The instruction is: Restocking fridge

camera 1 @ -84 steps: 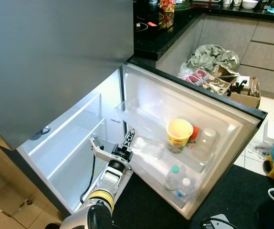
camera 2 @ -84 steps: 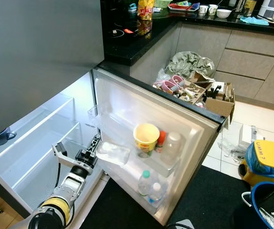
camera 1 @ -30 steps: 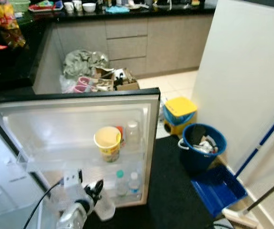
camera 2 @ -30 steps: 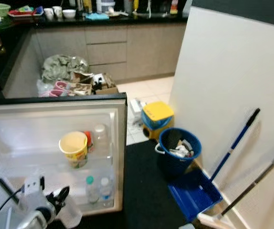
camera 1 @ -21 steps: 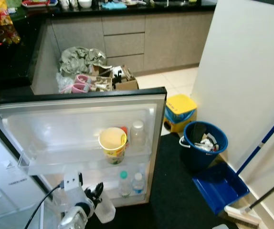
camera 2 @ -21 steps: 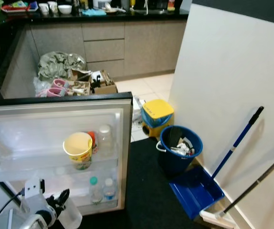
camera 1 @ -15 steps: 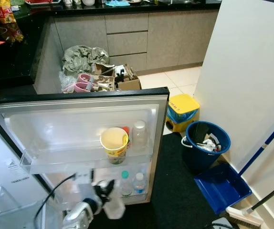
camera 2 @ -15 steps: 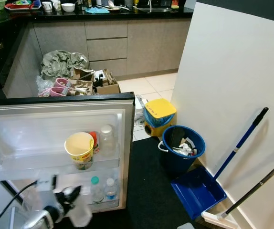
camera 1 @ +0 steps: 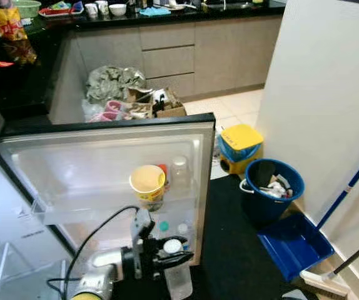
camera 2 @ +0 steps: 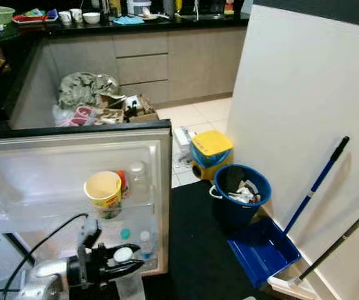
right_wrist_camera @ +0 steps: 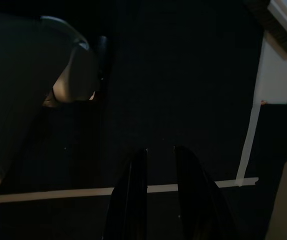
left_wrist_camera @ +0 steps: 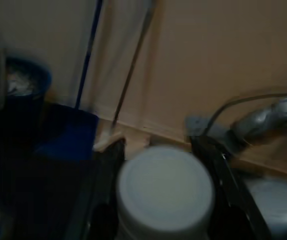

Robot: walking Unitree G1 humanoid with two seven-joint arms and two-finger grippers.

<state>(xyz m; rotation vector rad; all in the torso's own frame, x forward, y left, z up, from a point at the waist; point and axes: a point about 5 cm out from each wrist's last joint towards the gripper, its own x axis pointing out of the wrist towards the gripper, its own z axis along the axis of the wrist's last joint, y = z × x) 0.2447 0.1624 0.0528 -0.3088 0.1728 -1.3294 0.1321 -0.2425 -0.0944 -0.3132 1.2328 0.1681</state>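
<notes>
My left gripper (camera 1: 174, 255) is shut on the neck of a clear plastic bottle (camera 1: 178, 281) with a white cap (camera 1: 171, 245). It holds the bottle upright, low in front of the open fridge door (camera 1: 104, 162). In the left wrist view the cap (left_wrist_camera: 163, 187) sits between the two black fingers (left_wrist_camera: 107, 200). The door's upper shelf carries a yellow tub (camera 1: 148, 184), a red-capped bottle and a clear bottle (camera 1: 179, 172). Two small water bottles (camera 1: 182, 229) stand on the lower shelf. My right gripper (right_wrist_camera: 158, 200) hangs shut over the dark floor mat.
A blue bucket of rubbish (camera 1: 272, 190), a yellow-lidded container (camera 1: 239, 144) and a blue dustpan (camera 1: 295, 244) with a broom stand right of the door by a white wall. Boxes and bags (camera 1: 126, 100) lie at the cabinets behind. A black mat (camera 1: 229, 262) covers the floor.
The camera has swung right from the fridge interior to the door. My left gripper, at the door shelf before, still holds the bottle and has carried it rightward, turning it upright.
</notes>
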